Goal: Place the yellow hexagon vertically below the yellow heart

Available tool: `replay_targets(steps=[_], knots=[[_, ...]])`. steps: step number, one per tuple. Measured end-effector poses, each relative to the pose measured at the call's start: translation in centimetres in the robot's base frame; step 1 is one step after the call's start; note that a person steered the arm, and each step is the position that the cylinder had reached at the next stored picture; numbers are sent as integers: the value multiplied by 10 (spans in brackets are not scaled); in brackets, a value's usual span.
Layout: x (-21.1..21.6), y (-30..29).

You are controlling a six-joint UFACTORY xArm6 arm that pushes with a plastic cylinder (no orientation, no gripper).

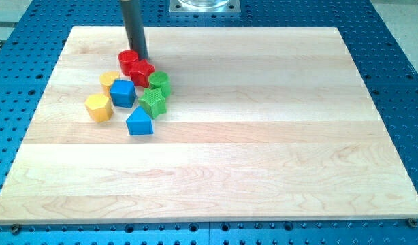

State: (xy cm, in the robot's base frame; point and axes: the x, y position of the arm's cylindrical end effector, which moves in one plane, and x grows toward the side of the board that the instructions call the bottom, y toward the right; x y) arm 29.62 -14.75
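Pale wooden tabletop (263, 136) on blue perforated base. My tip (140, 57), a bare rod with no jaws, touches the red cylinder (129, 62) at far left. Yellow hexagon (99, 107) sits near-left of the yellow heart (109, 80), blue cube (122, 93) beside both.

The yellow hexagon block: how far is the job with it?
Nearly placed: the yellow hexagon block lies below and slightly left of the yellow heart block, which the blue cube partly hides. My tip is by the red blocks, away from it. Left: a small nudge rightward.
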Motion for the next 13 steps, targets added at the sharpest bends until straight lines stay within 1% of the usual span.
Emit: replay_targets(steps=[1,2,3,4,5,6,7,8,9,10,12,13], knots=[[22,-8],[-2,-34],[27,-24],[30,-38],[44,-70],[91,-85],[116,-64],[134,-58],[164,-115],[227,-64],[227,29],[204,46]])
